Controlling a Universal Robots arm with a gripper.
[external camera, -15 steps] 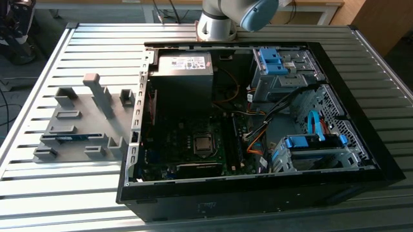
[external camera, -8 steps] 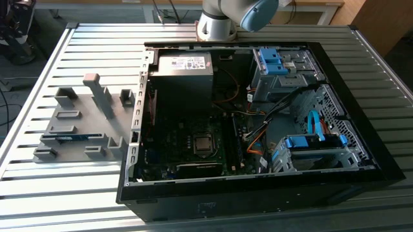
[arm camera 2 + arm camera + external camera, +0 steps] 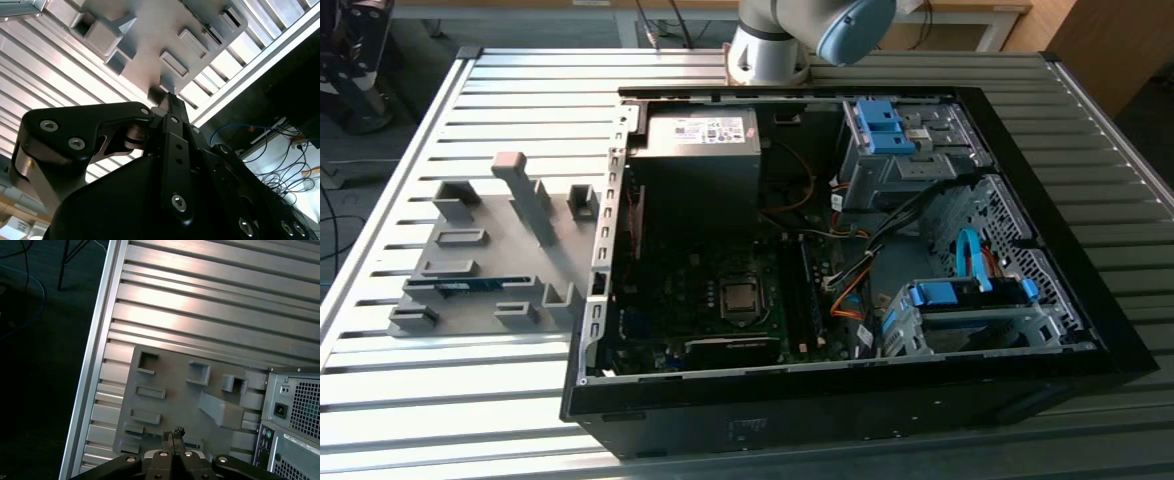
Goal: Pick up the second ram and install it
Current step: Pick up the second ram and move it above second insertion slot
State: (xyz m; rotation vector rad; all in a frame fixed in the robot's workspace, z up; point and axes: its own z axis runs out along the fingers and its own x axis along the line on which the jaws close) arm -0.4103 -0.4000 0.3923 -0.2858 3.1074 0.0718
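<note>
The black gripper [image 3: 166, 100] sits close to the lens, linkage arms and screw heads plain to see, and its tip shows against the grey holder plate [image 3: 150, 40]; whether it touches the plate cannot be told. That plate, with several rectangular pockets and raised blocks, lies on the ribbed metal desk [image 3: 55, 75] near one long edge. Past that edge, blue and black cables [image 3: 272, 150] lie loose.

The grey holder plate [image 3: 507, 260] is open from above, but its tall post [image 3: 527, 200] and low blocks stand close around the slot where the second ram [image 3: 467, 286] lies. The case wall [image 3: 603, 240] rises just beside the plate. Inside the case, the power supply [image 3: 700, 135], loose cables [image 3: 854, 268] and drive cages [image 3: 961, 320] crowd the motherboard [image 3: 707, 300].
</note>
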